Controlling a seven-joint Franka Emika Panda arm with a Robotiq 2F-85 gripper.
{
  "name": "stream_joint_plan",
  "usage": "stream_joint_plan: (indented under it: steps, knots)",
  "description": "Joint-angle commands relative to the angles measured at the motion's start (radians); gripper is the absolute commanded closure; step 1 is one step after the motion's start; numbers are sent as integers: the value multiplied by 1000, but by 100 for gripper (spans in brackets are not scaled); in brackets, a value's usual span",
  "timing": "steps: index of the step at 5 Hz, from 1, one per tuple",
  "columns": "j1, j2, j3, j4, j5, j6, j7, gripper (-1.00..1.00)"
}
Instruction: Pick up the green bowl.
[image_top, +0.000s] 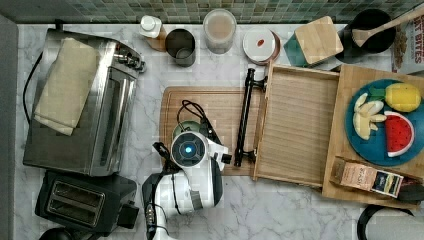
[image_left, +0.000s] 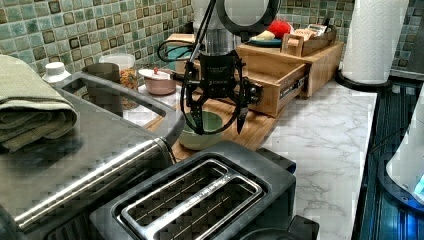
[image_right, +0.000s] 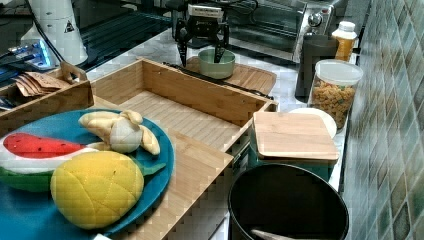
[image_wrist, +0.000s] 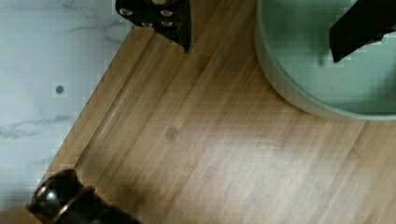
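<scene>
Now, with fingers spread wide and empty astride the green bowl's rim on the cutting board, lower straight, then pinch the wall squarely before lifting.

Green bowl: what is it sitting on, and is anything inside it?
The green bowl rests on the wooden cutting board. One finger hangs over its visible interior, which looks bare; the rest is covered.

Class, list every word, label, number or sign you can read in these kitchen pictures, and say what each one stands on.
"BITES": on the snack box at the top view's right edge; the word above it is cut off.
Black triangle sign: on the white base in the right view; nothing legible inside.
Print on the small carton beside the blue plate: too blurred.
Label on the claw's body: too small.
</scene>
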Motion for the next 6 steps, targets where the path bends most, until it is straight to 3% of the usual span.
stream_joint_plan:
  steps: [1, 4, 5, 6]
  knots:
    - [1, 32, -7, 6, 3, 40, 45, 100]
    - [22, 36, -6, -16, -25, 83, 100, 100]
    - [27, 8, -9, -79, -39, 185, 88, 100]
    - [39, -36, -11, -81, -64, 151, 102, 100]
